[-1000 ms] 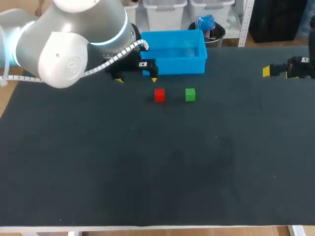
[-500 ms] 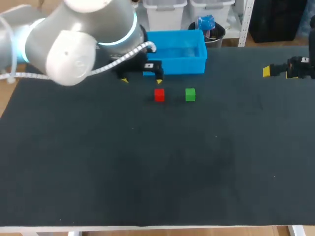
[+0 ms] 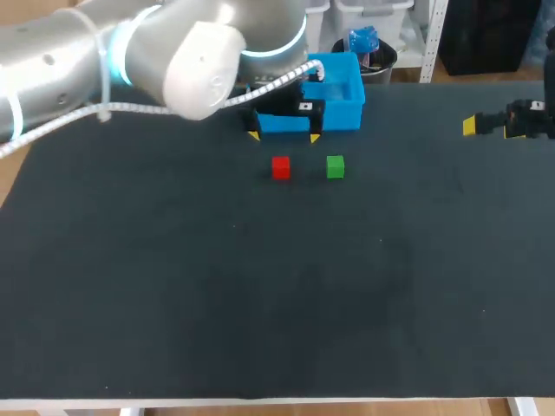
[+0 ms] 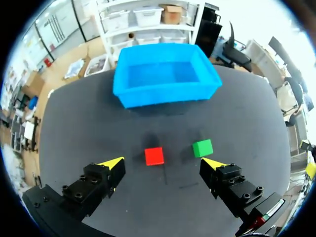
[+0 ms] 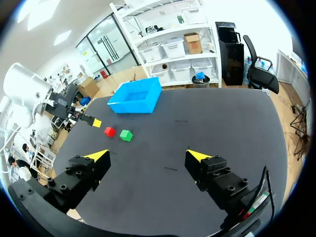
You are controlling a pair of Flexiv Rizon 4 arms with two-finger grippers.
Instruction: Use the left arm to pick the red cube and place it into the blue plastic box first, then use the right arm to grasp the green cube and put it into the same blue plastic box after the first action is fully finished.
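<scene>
The red cube (image 3: 280,167) and the green cube (image 3: 335,166) sit side by side on the dark table, in front of the blue plastic box (image 3: 338,104). My left gripper (image 3: 284,137) hangs open above the table just behind the red cube, in front of the box. In the left wrist view the red cube (image 4: 154,156) lies slightly ahead of the open left gripper (image 4: 165,162), the green cube (image 4: 202,147) close to one yellow tip, the box (image 4: 165,74) beyond. My right gripper (image 3: 479,126) stays open at the far right; its wrist view (image 5: 147,155) shows both cubes (image 5: 109,131) (image 5: 126,135) far ahead.
The left arm's grey wrist and black gripper cover the box's left part in the head view. The dark mat (image 3: 277,286) spreads wide in front of the cubes. White bins and a black bucket stand behind the table's back edge.
My left arm has swung to the right, carrying its open gripper from left of the red cube to just behind it. The cubes and the right arm have not moved.
</scene>
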